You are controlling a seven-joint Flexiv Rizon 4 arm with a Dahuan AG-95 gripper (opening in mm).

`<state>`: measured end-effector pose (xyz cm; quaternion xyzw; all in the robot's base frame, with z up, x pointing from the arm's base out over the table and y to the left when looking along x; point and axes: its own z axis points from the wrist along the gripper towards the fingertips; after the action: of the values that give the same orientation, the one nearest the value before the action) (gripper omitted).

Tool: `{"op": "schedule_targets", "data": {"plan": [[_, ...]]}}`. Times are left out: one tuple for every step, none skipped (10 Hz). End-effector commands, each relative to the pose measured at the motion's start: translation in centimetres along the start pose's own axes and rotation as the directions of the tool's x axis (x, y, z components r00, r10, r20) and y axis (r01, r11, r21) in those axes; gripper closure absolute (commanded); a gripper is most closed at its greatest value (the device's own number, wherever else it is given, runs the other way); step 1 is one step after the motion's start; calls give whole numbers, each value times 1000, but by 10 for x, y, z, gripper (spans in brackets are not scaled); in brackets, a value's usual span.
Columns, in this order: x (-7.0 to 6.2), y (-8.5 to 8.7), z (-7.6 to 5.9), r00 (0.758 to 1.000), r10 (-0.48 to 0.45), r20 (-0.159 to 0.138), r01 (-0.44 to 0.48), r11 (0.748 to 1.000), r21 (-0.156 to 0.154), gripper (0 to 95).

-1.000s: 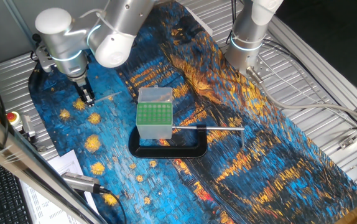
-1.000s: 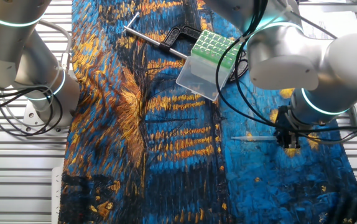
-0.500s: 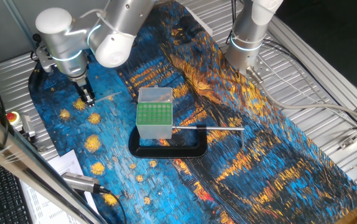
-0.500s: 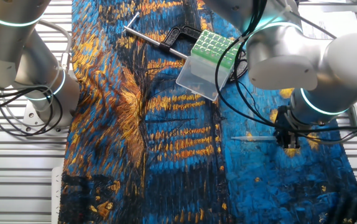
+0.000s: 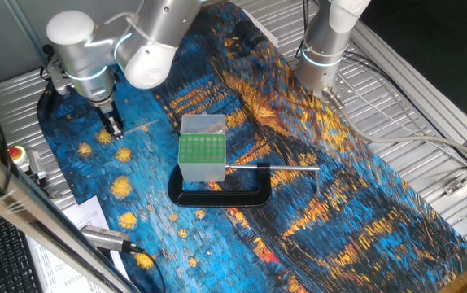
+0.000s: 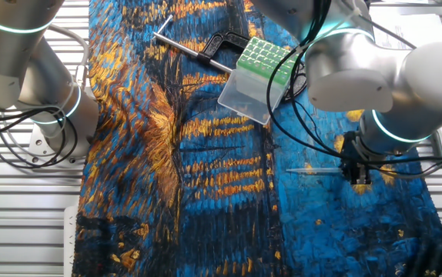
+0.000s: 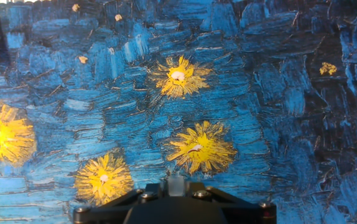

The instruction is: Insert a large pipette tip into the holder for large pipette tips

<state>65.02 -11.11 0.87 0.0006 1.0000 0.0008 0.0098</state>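
My gripper (image 5: 115, 127) is low over the blue painted cloth, left of the holder. It is shut on the wide end of the large pipette tip (image 5: 140, 125), a thin whitish cone that lies level and points toward the holder. The tip also shows in the other fixed view (image 6: 313, 171), sticking out left of the gripper (image 6: 357, 175). In the hand view only the tip's blunt end (image 7: 176, 185) shows between the jaws. The holder (image 5: 202, 150) is a frosted box with a green holed top plate (image 6: 266, 56), standing apart from the tip.
A black C-shaped clamp (image 5: 221, 195) with a long metal rod (image 5: 274, 168) grips the holder's base. A silver pen-like cylinder (image 5: 103, 238) lies at the cloth's front left. A second arm's base (image 5: 323, 57) stands at the back. Metal table slats (image 5: 429, 122) surround the cloth.
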Motion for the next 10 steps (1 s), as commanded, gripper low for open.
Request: {"op": "schedule_targets", "data": {"plan": [[0, 0, -1, 1000, 3, 0, -3, 1000, -1, 950], [0, 1, -4, 1000, 6, 0, -6, 1000, -1, 950], [0, 2, -9, 1000, 13, -4, -13, 1000, -1, 950], [0, 3, -19, 999, 38, -10, -38, 999, 0, 950], [1, 4, -27, 999, 49, -11, -49, 999, -1, 950], [2, 4, -36, 998, 56, -12, -56, 998, -4, 950], [4, 5, -51, 997, 71, -29, -71, 997, -4, 950], [7, 8, -64, 996, 81, -37, -81, 997, -4, 950], [9, 12, -74, 996, 84, -39, -84, 996, -4, 950], [16, 22, -96, 995, 92, -33, -92, 996, -4, 950]]}}
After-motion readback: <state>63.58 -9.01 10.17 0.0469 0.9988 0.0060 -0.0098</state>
